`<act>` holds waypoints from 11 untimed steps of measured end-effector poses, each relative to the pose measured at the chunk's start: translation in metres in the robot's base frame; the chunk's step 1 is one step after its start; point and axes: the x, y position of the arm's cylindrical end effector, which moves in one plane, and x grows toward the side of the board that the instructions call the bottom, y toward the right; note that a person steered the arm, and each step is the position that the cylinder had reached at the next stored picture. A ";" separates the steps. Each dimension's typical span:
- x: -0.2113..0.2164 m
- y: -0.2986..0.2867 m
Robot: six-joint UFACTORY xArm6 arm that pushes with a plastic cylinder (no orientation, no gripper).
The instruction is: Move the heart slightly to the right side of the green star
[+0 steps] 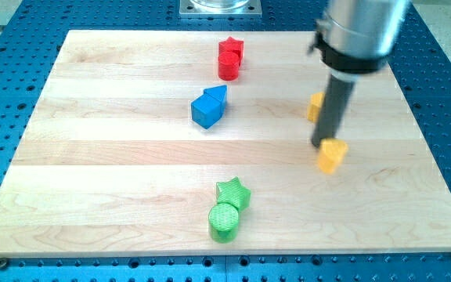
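Observation:
A yellow block [331, 155], which looks heart-shaped, lies at the view's right of the board's middle. My tip [322, 146] is at that block's upper left edge, touching it or nearly so. The green star [234, 192] lies well to the left and lower down, near the view's bottom. A green cylinder [224, 222] touches the star's lower left side. A second yellow block [314, 106] sits just above, partly hidden behind the rod; its shape cannot be made out.
A red star [232, 48] and a red cylinder [228, 66] sit together near the view's top. A blue cube [205, 112] and a blue triangle [218, 95] sit together left of centre. The wooden board [92, 157] lies on a blue perforated table.

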 end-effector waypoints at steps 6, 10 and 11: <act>0.126 0.015; 0.092 0.054; 0.092 0.022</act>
